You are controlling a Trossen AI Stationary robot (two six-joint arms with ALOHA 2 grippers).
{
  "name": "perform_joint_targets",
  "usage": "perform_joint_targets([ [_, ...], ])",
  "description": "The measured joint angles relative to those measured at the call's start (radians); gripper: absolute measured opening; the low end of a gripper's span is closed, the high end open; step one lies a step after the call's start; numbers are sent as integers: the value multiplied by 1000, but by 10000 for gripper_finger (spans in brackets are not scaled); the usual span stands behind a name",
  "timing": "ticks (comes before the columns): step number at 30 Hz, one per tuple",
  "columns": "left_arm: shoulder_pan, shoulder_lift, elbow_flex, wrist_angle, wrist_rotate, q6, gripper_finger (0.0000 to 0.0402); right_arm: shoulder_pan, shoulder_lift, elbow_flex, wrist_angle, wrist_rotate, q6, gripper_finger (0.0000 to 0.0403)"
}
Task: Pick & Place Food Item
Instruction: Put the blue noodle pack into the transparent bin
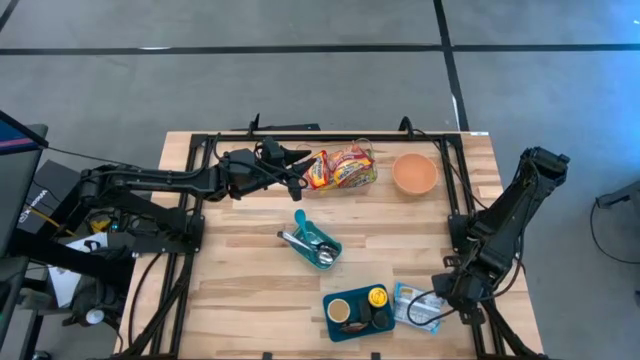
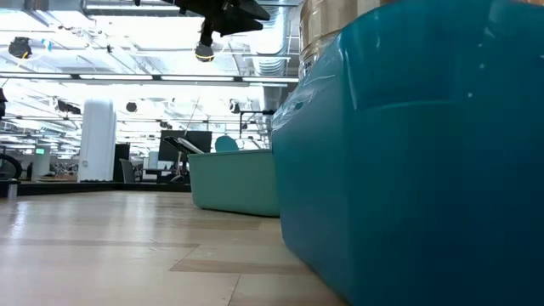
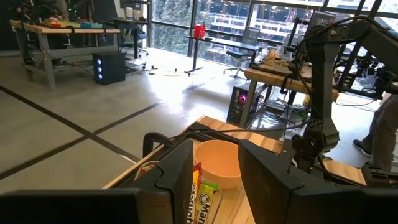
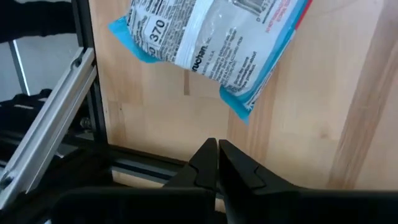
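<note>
From my console the table (image 1: 250, 290) looks evenly lit from overhead, shadows soft; ceiling strip lights (image 2: 127, 42) glare above the level camera, whose teal tub (image 2: 408, 161) looms blurred (too close), while the windows (image 3: 249, 25) beyond the left tool wash pale

Four cameras: one overhead, one at surface level, one on each wrist.

The high view looks straight down on the whole surface (image 1: 250, 270). The low view sits right against a teal tray (image 2: 408, 153), facing the far room. The left wrist view looks across the orange bowl (image 3: 217, 163), also seen overhead; the right wrist view looks close down on a blue snack bag (image 4: 205, 37).
</note>
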State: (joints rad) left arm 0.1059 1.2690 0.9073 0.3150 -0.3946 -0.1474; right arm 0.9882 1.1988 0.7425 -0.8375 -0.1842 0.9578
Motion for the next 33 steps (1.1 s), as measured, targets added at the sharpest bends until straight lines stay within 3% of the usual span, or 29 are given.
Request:
perform_joint_targets([
  [4, 0, 0, 0, 0, 0, 0, 121, 0, 0, 0, 0, 29, -8, 35],
  [18, 0, 0, 0, 0, 0, 0, 121, 0, 0, 0, -14, 133, -76, 206],
  [23, 0, 0, 0, 0, 0, 0, 121, 0, 0, 0, -12, 133, -71, 225],
  [33, 0, 0, 0, 0, 0, 0, 121, -10, 0, -93, 62, 134, 29, 216],
])
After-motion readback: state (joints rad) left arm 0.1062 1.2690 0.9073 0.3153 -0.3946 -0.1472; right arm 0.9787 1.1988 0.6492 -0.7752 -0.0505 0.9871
